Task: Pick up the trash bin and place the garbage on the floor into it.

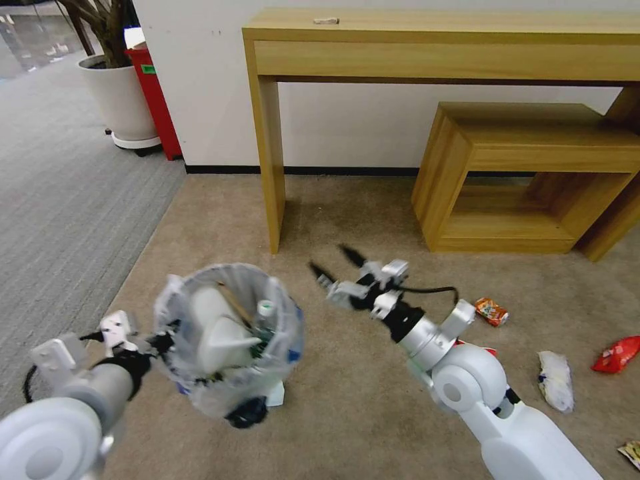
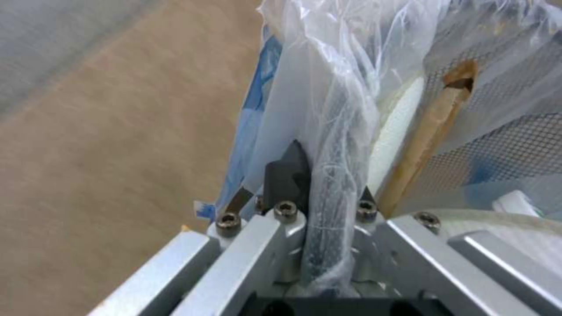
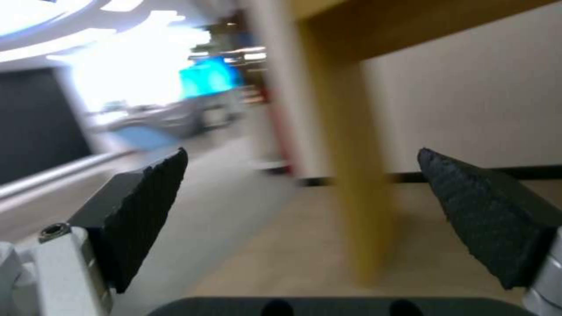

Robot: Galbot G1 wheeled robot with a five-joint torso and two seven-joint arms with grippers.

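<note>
The left end effector (image 2: 319,184) pinches the mesh rim and crinkly translucent liner of the trash bin (image 1: 230,337), holding it tilted above the beige carpet floor (image 1: 347,400), mouth toward the camera. Inside sit a white slipper (image 1: 213,330), a wooden stick (image 2: 430,131) and a green-labelled bottle (image 1: 265,320). The right end effector (image 1: 331,263) hangs spread and empty beside the bin. The collecting step looks midway: next it should probably reach the orange wrapper (image 1: 491,311), white crumpled wrapper (image 1: 555,380) or red wrapper (image 1: 617,355).
</note>
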